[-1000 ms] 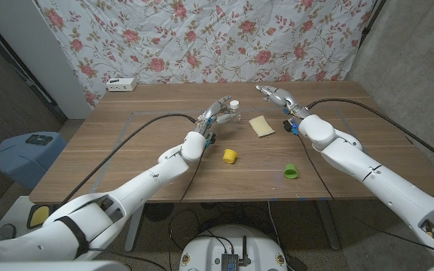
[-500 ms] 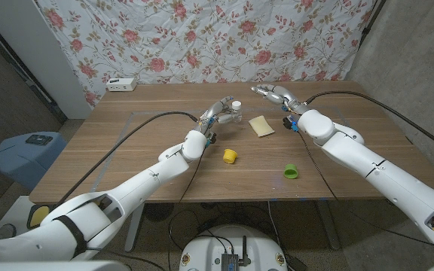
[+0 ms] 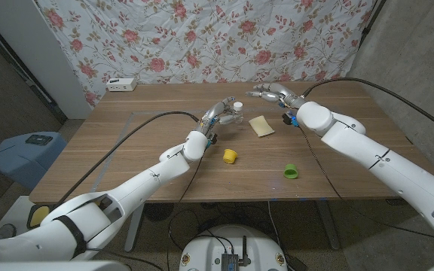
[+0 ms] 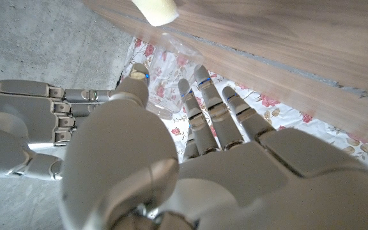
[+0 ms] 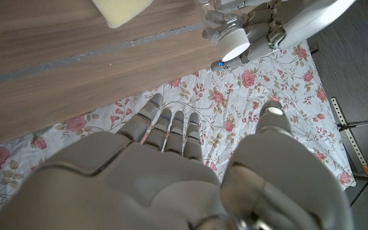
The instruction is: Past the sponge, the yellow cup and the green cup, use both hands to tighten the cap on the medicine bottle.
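Head view is showing the wooden table (image 3: 126, 143) with the medicine bottle (image 3: 234, 113) held upright above it near the far middle, its white cap (image 3: 236, 105) on top. The left hand (image 3: 218, 113) is gripping the bottle, its fingers wrapping the clear body from the robot's left side. The right hand (image 3: 271, 93) is hovering just beyond and to the right of the bottle, fingers apart and reaching toward the cap without touching it, holding nothing.

Taking the bottle as the landmark: the sponge (image 3: 261, 126) is lying just to its right and slightly nearer the robot, the yellow cup (image 3: 230, 156) is sitting nearer the robot, almost straight in front of the bottle, and the green cup (image 3: 291, 172) is sitting nearer still and off to the right. A white power strip (image 3: 121, 84) is resting well to the bottle's left at the table's far edge, against the flowered cloth (image 3: 202, 38).

Left wrist view is showing the left hand (image 4: 165, 153) with its thumb and fingers closing around the clear bottle (image 4: 161, 70), the sponge (image 4: 153, 9) lying close by. Right wrist view is showing the right hand (image 5: 184, 166) with fingers spread, the capped bottle (image 5: 234, 45) sitting in the other hand a little way off, the sponge (image 5: 121, 9) beside it.
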`<action>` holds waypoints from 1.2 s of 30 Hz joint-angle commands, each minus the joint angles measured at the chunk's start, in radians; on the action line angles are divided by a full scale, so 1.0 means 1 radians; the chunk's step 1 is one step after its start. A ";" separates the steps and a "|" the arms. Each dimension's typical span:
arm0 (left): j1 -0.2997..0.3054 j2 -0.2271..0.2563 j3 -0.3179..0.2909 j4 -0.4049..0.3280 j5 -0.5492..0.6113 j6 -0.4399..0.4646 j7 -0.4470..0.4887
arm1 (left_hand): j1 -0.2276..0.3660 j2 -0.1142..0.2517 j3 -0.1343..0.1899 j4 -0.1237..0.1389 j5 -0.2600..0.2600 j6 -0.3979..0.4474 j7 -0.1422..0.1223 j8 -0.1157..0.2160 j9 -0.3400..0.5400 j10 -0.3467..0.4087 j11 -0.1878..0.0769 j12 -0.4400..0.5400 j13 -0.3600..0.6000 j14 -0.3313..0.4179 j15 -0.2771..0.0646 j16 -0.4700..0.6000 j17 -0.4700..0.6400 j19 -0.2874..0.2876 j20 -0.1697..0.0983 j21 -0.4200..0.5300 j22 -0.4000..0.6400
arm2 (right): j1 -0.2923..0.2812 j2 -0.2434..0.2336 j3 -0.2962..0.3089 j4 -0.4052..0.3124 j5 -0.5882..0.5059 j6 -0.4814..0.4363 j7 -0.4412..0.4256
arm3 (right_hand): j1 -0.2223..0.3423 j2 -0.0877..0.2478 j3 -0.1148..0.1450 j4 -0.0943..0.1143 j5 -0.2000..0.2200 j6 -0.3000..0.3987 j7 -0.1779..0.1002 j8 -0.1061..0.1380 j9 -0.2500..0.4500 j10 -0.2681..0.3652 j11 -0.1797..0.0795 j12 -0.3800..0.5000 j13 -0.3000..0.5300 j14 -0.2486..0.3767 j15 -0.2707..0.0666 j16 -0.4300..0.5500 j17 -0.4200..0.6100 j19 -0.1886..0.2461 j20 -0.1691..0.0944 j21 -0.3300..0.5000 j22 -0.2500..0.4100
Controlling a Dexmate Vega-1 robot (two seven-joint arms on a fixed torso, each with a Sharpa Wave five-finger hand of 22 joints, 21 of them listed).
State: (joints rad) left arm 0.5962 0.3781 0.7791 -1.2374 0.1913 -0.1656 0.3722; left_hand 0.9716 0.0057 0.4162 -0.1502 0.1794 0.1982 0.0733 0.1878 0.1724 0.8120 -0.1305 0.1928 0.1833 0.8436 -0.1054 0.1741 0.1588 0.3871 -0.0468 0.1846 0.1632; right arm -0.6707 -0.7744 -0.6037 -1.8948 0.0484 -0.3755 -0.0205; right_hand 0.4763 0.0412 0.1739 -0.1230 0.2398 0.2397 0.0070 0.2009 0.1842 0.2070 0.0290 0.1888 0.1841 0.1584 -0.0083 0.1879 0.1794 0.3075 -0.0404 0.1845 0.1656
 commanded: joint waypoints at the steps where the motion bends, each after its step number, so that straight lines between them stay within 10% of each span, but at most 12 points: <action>1: -0.001 0.002 0.002 0.005 0.004 -0.017 -0.002 | 0.007 0.003 0.009 0.003 0.003 0.009 -0.006 0.001 0.002 0.020 -0.009 0.003 0.003 0.013 -0.077 -0.002 -0.001 -0.004 -0.028 -0.002 0.002 | 0.067 -0.023 -0.049 -0.051 -0.053 -0.083 0.073 | 0.028 0.001 0.010 -0.019 -0.009 0.012 0.000 0.004 0.002 -0.010 0.001 -0.002 0.004 -0.014 0.010 -0.004 0.002 0.002 0.005 0.000 0.001; 10: 0.001 0.004 0.002 0.006 0.007 -0.028 -0.002 | 0.006 0.002 0.011 0.003 0.003 0.011 -0.009 0.001 0.002 0.020 -0.007 0.002 0.004 0.012 -0.075 -0.003 -0.001 -0.006 -0.027 -0.002 0.002 | 0.109 -0.031 -0.077 -0.061 -0.077 -0.117 0.136 | 0.078 -0.008 0.027 -0.043 -0.020 0.015 -0.043 0.002 0.004 -0.036 -0.002 -0.005 0.004 -0.039 0.030 -0.007 0.002 -0.013 0.043 -0.002 0.002; 24: 0.003 0.008 0.004 -0.005 0.020 -0.020 -0.002 | 0.002 0.001 0.014 0.005 0.003 0.014 -0.013 0.000 0.002 0.025 -0.016 0.002 0.004 0.010 -0.079 -0.004 -0.001 -0.009 -0.031 -0.002 0.002 | 0.181 -0.045 -0.116 -0.065 -0.113 -0.154 0.242 | 0.116 -0.024 0.039 -0.040 -0.034 0.002 -0.074 -0.005 0.007 -0.072 0.006 -0.004 0.005 -0.072 0.160 -0.003 0.005 -0.050 0.147 -0.004 0.004; 36: 0.006 0.013 0.004 -0.016 0.024 -0.017 -0.008 | -0.001 0.001 0.017 0.006 0.003 0.014 -0.019 -0.001 0.002 0.028 -0.012 0.002 0.004 0.009 -0.080 -0.004 -0.001 -0.011 -0.034 -0.002 0.002 | 0.229 -0.043 -0.145 -0.063 -0.136 -0.189 0.311 | 0.123 -0.028 0.043 -0.034 -0.037 0.000 -0.083 -0.005 0.010 -0.121 0.061 -0.009 0.007 -0.119 0.191 -0.008 0.008 -0.056 0.224 0.001 0.005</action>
State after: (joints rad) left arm 0.5998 0.3869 0.7819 -1.2440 0.2097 -0.1886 0.3689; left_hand 0.9714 0.0055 0.4267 -0.1458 0.1793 0.2106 0.0607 0.1878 0.1725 0.8173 -0.1252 0.1889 0.1837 0.8435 -0.1053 0.1741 0.1588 0.3816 -0.0414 0.1847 0.1633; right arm -0.4864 -0.8157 -0.7220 -1.9578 -0.0649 -0.5346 0.2278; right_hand 0.5939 0.0123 0.2091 -0.1623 0.2096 0.2357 -0.0684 0.1947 0.1886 0.0938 0.0806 0.1810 0.1888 0.0492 0.1759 0.1810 0.1844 0.2486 0.1722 0.1805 0.1654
